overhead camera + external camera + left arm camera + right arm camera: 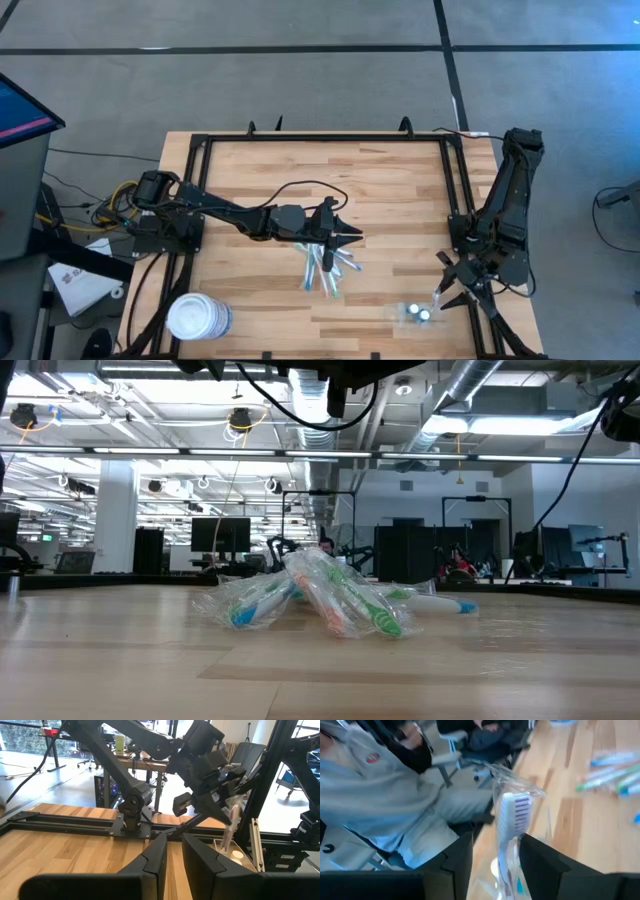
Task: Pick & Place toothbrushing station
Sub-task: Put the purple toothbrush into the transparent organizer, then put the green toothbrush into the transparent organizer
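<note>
On wooden table (400, 180): wrapped toothbrushes (328, 268); beyond, grey floor (300, 90).

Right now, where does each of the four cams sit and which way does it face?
High: above the table, looking straight down; both arms, left tool over the wrapped toothbrushes, right tool beside the clear holder.
Low: at table-top height, looking level across at the toothbrush pile and the room; arm parts and cables overhead.
Left wrist: looks past its own fingers at the right arm.
Right wrist: looks past its own fingers at a wrapped toothbrush, a seated person behind.
Shared: high and low both show the pile.
</note>
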Robot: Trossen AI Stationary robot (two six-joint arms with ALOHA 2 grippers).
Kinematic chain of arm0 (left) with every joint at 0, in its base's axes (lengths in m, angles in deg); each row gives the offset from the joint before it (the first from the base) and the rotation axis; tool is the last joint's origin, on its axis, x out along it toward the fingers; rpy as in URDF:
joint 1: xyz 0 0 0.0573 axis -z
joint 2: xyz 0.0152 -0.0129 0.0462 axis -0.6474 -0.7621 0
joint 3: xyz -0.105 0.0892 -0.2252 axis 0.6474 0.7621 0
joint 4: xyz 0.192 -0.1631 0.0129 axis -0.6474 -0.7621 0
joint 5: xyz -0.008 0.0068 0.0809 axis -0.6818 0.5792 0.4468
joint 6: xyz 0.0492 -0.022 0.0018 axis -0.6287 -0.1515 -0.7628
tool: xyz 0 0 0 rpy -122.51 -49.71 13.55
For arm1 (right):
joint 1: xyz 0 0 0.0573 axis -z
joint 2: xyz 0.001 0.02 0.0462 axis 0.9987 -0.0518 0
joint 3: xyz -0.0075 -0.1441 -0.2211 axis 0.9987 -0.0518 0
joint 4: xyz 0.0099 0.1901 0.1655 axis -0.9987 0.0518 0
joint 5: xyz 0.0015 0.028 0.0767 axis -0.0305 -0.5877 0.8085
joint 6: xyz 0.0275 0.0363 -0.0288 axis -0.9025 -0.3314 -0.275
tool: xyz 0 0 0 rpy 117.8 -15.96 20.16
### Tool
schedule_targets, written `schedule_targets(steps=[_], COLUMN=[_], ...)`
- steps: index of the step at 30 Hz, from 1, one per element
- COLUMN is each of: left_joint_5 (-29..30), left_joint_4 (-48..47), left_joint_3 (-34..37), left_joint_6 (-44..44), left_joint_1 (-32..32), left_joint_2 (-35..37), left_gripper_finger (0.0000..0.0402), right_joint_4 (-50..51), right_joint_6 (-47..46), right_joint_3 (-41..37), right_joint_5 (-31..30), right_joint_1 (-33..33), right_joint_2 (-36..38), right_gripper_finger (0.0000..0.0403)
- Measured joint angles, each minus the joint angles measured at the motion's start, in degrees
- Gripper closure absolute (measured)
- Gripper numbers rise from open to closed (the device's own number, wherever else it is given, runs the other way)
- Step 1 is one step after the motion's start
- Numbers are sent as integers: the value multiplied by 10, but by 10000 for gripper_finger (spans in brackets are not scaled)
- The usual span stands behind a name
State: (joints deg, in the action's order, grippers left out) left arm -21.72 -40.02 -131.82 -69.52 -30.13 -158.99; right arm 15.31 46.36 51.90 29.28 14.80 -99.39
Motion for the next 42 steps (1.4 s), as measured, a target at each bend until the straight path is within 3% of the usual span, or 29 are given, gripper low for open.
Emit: schedule_targets(steps=[4, 16, 30, 42], left_joint_5=[0, 0, 0, 0], left_joint_4=[0, 0, -3, -4], left_joint_3=[0, 0, 0, 0], left_joint_6=[0, 0, 0, 0], left_joint_1=[0, 0, 0, 0], left_joint_2=[0, 0, 0, 0], left_gripper_finger=[348, 348, 348, 348], right_joint_4=[13, 18, 82, 118], right_joint_6=[-48, -74, -207, -232], right_joint_3=[0, 0, 0, 0], right_joint_5=[-10, -48, -62, -93], right_joint_1=[-9, -19, -25, -35], right_joint_2=[-19, -29, -66, -74], right_gripper_finger=[248, 251, 208, 220])
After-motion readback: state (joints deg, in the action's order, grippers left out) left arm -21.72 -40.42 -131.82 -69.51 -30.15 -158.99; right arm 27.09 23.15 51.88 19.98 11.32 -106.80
